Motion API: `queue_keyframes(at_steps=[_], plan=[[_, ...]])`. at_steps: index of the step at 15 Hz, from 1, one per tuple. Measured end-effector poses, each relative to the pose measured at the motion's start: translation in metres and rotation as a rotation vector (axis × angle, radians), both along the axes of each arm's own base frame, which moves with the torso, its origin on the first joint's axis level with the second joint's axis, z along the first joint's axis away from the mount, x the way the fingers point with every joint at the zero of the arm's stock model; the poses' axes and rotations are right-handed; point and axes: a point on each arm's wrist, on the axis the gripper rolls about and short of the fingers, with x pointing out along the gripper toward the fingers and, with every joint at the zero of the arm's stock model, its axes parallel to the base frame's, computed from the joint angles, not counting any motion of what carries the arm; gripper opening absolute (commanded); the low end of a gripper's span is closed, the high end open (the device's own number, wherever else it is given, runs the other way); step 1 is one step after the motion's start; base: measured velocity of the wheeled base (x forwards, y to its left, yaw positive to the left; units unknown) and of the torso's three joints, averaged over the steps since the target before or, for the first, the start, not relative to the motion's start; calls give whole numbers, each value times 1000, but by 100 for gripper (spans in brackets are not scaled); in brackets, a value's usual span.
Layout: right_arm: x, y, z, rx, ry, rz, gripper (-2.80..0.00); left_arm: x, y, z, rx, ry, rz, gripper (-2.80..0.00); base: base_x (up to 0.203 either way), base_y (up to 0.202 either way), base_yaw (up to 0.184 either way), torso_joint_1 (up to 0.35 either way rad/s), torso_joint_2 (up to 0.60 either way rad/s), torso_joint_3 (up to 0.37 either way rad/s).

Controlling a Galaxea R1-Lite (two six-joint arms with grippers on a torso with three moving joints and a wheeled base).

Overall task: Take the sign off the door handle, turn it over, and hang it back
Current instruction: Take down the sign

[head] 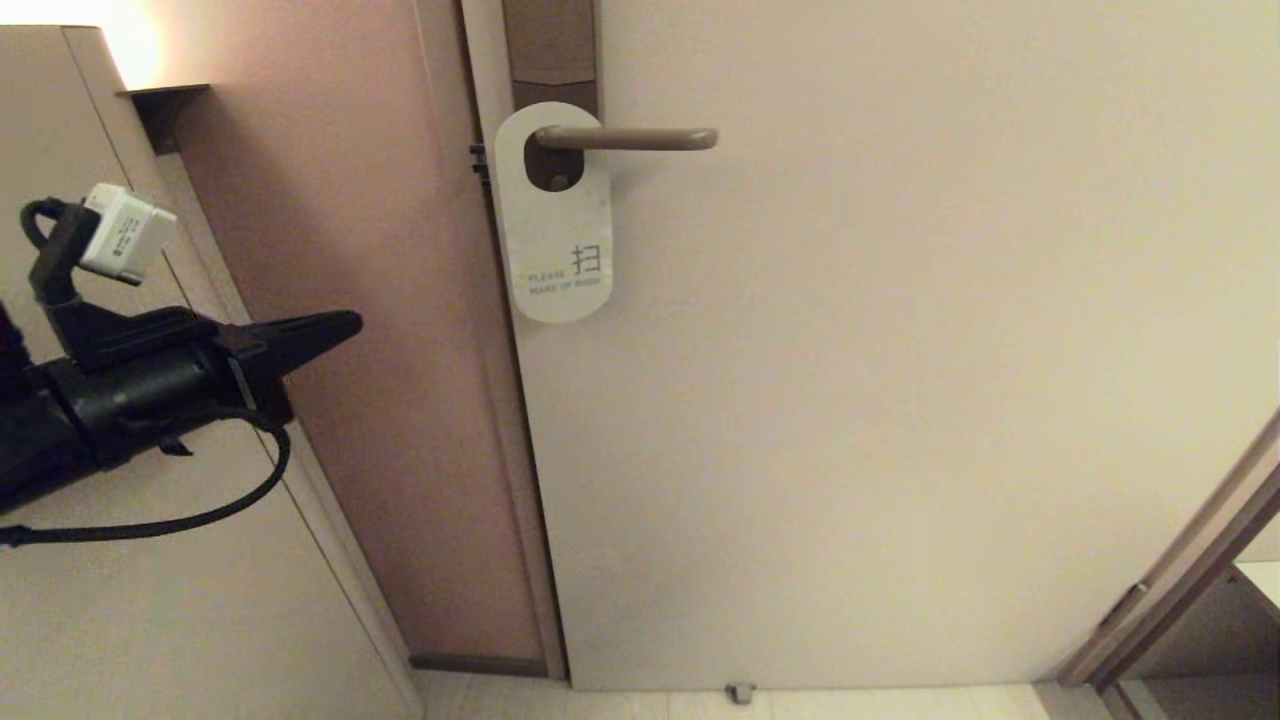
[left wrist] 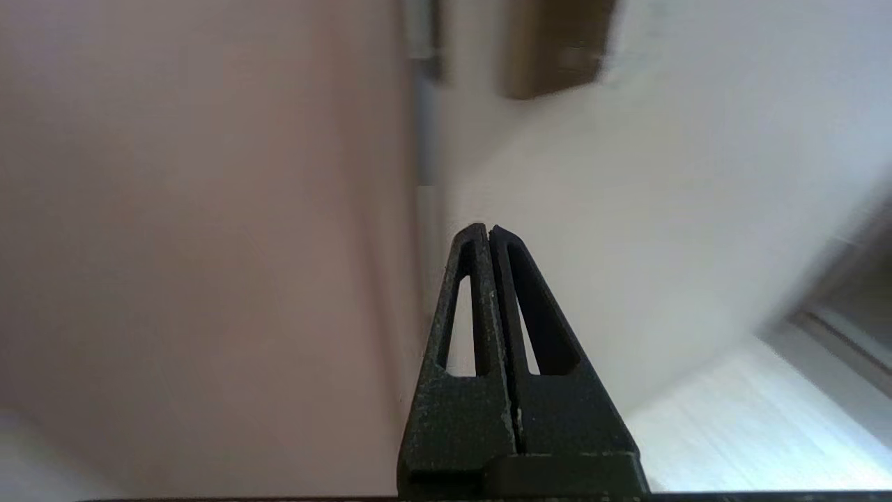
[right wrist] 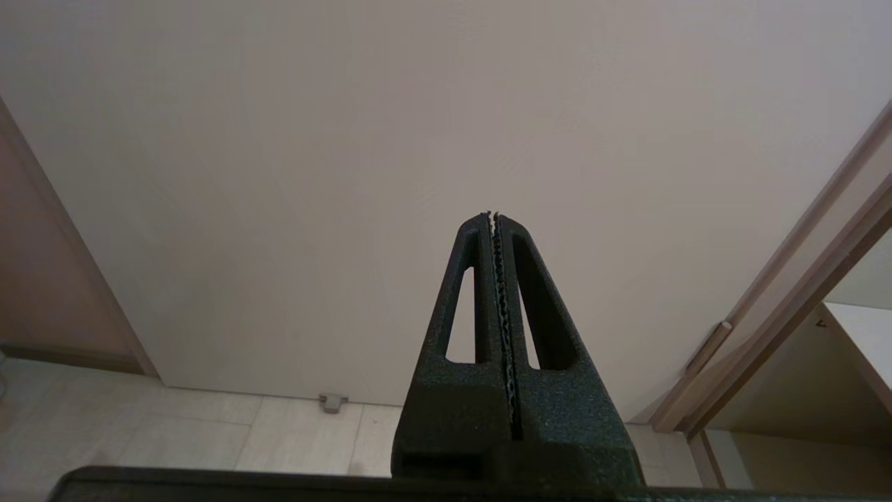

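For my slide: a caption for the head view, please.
Shut left gripper points toward the white sign hanging on the door handle.

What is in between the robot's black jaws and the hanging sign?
In the head view, only pinkish-brown wall panel and the door's edge lie between the shut left gripper and the sign.

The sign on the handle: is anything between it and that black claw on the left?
Nothing visible. The left gripper, shut, points toward the sign across bare wall and door frame.
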Motion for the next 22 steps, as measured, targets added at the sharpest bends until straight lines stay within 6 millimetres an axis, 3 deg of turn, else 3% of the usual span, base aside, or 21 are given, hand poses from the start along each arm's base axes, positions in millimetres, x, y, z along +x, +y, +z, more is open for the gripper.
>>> queue_keyframes(at_steps=[6, 9, 22], plan=[[0, 0, 0, 0, 0, 0, -280, 41, -8, 5, -13, -8, -185, -280, 0, 0, 0, 0, 0, 0], [0, 0, 0, 0, 0, 0, -280, 46, -16, 3, -19, -1, -278, -280, 0, 0, 0, 0, 0, 0], [0, 0, 0, 0, 1, 0, -280, 76, -32, 10, -19, -81, -377, -280, 0, 0, 0, 0, 0, 0]])
